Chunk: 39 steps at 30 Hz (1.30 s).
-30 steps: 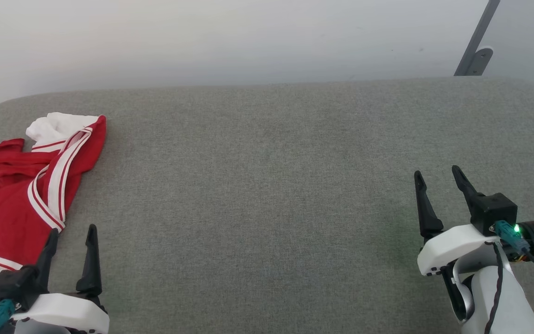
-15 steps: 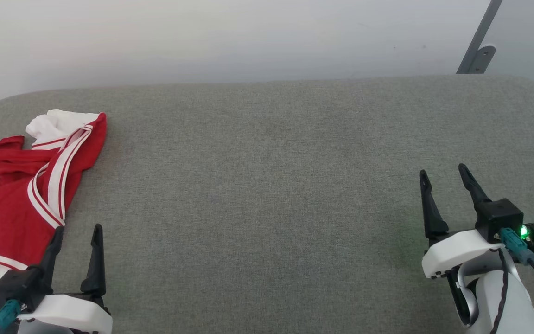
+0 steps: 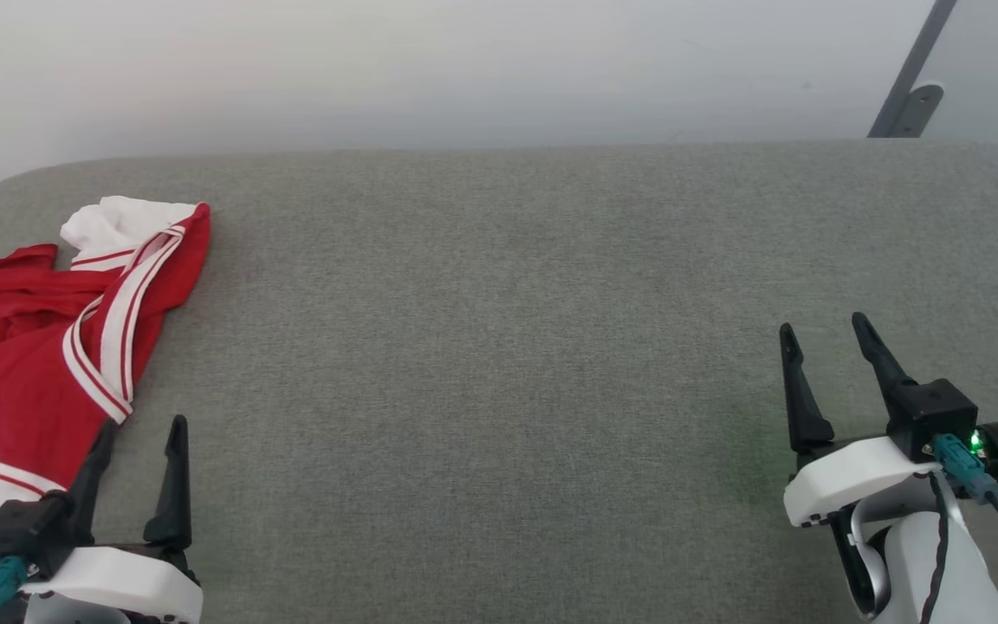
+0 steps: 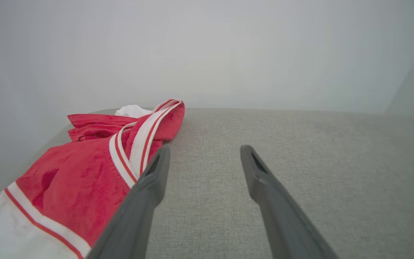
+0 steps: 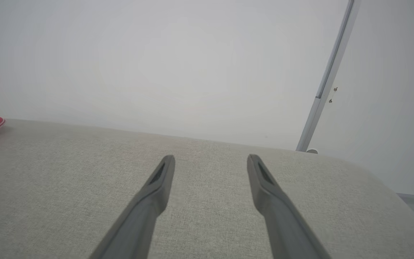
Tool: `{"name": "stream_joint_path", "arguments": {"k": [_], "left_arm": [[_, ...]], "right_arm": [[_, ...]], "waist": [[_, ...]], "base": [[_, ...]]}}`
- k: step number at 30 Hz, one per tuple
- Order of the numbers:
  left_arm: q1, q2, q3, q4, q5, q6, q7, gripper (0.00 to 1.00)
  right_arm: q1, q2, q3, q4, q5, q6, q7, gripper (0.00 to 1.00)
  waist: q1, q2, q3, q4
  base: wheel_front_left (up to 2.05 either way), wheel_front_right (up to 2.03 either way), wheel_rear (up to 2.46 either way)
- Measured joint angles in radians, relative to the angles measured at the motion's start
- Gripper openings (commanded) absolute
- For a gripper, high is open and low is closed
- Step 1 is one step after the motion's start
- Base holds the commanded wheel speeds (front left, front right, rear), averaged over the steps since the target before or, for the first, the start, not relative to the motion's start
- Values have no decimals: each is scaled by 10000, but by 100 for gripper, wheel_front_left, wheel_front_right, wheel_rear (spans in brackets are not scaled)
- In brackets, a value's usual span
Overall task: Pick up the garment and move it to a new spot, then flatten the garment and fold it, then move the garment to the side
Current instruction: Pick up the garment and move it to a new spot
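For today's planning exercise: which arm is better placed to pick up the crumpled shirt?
Left. The left gripper is open right beside the shirt; the right gripper sits far across the cushion.

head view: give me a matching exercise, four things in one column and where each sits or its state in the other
Column one:
1 garment
2 left claw
3 right claw
4 metal bar

Column two:
A lower right, open, far from the garment
B far left, crumpled
C upper right corner
D lower left, open, next to the garment

Pairs: 1-B, 2-D, 3-A, 4-C
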Motion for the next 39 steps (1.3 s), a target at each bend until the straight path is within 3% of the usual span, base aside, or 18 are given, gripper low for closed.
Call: {"name": "stream_joint_path", "arguments": {"k": [9,25,30,34,39], "left_arm": [[158,-468,560,98,50,0,-8,100],[888,-1294,1808,146,497,0,-10,100],[1007,-1404,1996,88,508,0,-10,100],[1248,-1507,2140,31,491,0,-10,100],[1295,-1574,2259,-46,384,0,-10,100]], "right_arm": [[-3,-2,633,35,468,0,0,100],[-287,2,2236,813,1634,0,0,100],[-323,4,2608,941,1958,0,-2,100],[-429,10,2895,972,2207,0,0,100],[-593,4,3124,989,2293,2,0,100]], "waist": [[0,0,-88,801],[0,0,-448,3520],[0,0,-520,4079],[0,0,-528,4381],[0,0,-374,4281]], "base": [[0,0,0],[0,0,0],[0,0,0],[0,0,0],[0,0,0]]}}
